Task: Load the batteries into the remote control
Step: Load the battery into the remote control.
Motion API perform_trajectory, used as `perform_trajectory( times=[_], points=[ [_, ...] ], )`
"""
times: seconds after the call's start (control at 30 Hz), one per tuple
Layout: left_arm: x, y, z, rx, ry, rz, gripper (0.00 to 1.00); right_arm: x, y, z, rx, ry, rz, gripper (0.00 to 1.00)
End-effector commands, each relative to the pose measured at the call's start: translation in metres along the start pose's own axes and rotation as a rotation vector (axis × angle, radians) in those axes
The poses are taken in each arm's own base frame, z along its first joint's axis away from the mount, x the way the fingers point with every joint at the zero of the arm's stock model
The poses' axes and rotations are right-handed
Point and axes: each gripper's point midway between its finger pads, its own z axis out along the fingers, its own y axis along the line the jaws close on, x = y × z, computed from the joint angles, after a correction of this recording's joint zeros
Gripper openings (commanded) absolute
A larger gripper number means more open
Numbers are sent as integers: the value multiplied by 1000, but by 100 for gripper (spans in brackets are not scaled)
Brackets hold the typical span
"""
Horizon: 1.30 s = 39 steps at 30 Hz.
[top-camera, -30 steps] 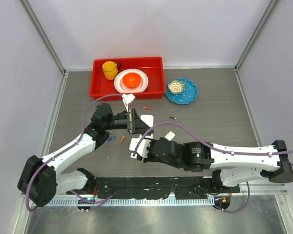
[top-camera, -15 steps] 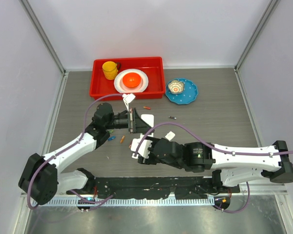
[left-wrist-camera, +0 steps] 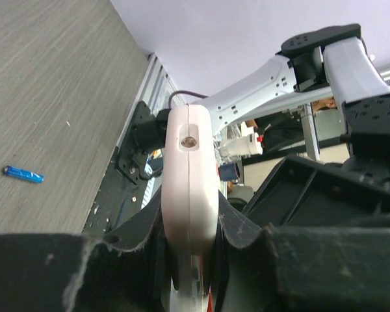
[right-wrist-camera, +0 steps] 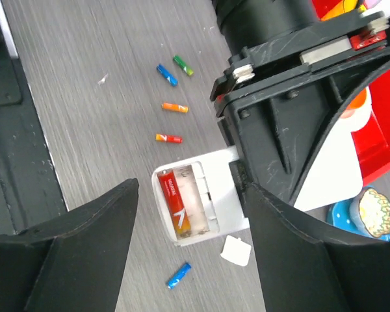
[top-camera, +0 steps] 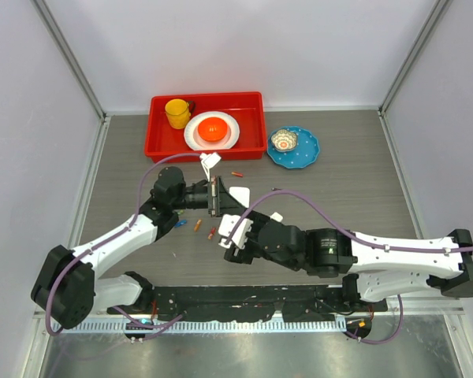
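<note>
My left gripper [top-camera: 217,197] is shut on the white remote control [right-wrist-camera: 195,201] and holds it off the table, edge-on in the left wrist view [left-wrist-camera: 190,175]. Its open compartment faces my right wrist camera, with one red battery [right-wrist-camera: 179,203] in the left slot. My right gripper [top-camera: 230,235] hovers just above that compartment. It is open [right-wrist-camera: 192,195] and holds nothing. The small white cover [right-wrist-camera: 236,250] lies on the table next to a blue battery [right-wrist-camera: 179,275]. Several more batteries [right-wrist-camera: 174,107] lie loose below the remote.
A red tray [top-camera: 154,150] at the back holds a yellow cup [top-camera: 176,113] and a white plate with an orange bowl [top-camera: 213,128]. A blue plate [top-camera: 296,150] sits to its right. Two stray batteries [top-camera: 236,173] lie mid-table. One blue battery [left-wrist-camera: 23,173] lies near my left arm.
My right gripper's jaws have spread wider, and the arm has shifted slightly right and up. The left gripper and the remote have stayed put.
</note>
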Motion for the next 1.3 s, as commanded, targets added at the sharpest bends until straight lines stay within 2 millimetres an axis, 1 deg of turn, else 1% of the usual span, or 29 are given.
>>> perform_trajectory(
  times=[0.0, 0.13, 0.3, 0.33, 0.37, 0.4, 0.43, 0.47, 0.5, 0.53, 0.57, 0.6, 0.63, 0.67, 0.7, 0.77, 0.8, 0.83, 0.87, 0.9, 0.97, 1.03, 1.07, 1.1, 1.13, 1.2, 1.27],
  points=[
    [9, -7, -1, 38, 43, 18, 0, -43, -31, -17, 107, -168, 108, 73],
    [9, -6, -1, 36, 43, 19, 0, -59, -38, -25, 105, -223, 153, 75],
    [8, -4, 0, 31, 34, 20, 0, -60, -41, -33, 104, -244, 191, 76],
    [8, -3, 0, 28, 30, 25, 0, -61, -46, -39, 125, -260, 227, 77],
    [7, -2, 0, 27, 23, 30, 0, -67, -53, -45, 153, -300, 267, 76],
    [8, 0, 0, 21, 19, 27, 0, -59, -55, -45, 177, -306, 296, 76],
    [5, 1, 0, 20, 4, 37, 0, -67, -73, -60, 248, -381, 378, 77],
    [4, 2, 1, 17, -6, 39, 0, -65, -77, -63, 271, -409, 449, 78],
    [3, 4, 1, 10, -15, 39, 0, -51, -77, -61, 296, -401, 488, 80],
    [-1, 6, 2, 1, -39, 45, 0, -50, -83, -64, 321, -430, 541, 83],
    [-3, 8, 2, -6, -53, 55, 0, -47, -90, -69, 353, -451, 635, 84],
    [-5, 8, 2, -11, -65, 61, 0, -36, -91, -65, 375, -437, 666, 84],
    [-11, 11, 2, -28, -99, 66, 0, -30, -92, -64, 388, -432, 704, 86],
    [-12, 11, 1, -32, -119, 78, 0, -25, -91, -62, 385, -427, 744, 86],
    [-16, 11, 0, -38, -143, 86, 0, -16, -84, -55, 368, -419, 803, 87],
    [-24, 15, -2, -64, -208, 96, 0, -7, -83, -49, 367, -413, 873, 88],
    [-27, 15, -3, -71, -228, 100, 0, -3, -78, -44, 341, -413, 932, 88],
    [-29, 14, -4, -72, -244, 104, 0, 2, -81, -42, 351, -411, 963, 88],
    [-32, 17, -5, -86, -270, 104, 0, 3, -81, -40, 344, -413, 986, 89],
    [-34, 15, -7, -84, -286, 113, 0, 3, -75, -37, 301, -414, 1005, 89],
    [-35, 16, -10, -85, -318, 120, 0, 4, -79, -33, 276, -429, 1071, 90],
    [-40, 11, -14, -78, -358, 139, 0, 4, -71, -27, 215, -421, 1103, 89],
    [-40, 12, -15, -79, -365, 141, 0, 5, -74, -25, 213, -424, 1112, 90],
    [-42, 11, -16, -80, -378, 144, 0, 8, -71, -22, 200, -416, 1118, 90],
    [-42, 9, -17, -78, -385, 152, 0, 4, -66, -21, 156, -421, 1120, 90],
    [-43, 8, -18, -76, -393, 160, 0, 5, -62, -16, 121, -418, 1141, 90],
    [-45, 6, -19, -75, -408, 168, 0, 0, -51, -10, 43, -408, 1152, 90]
  ],
)
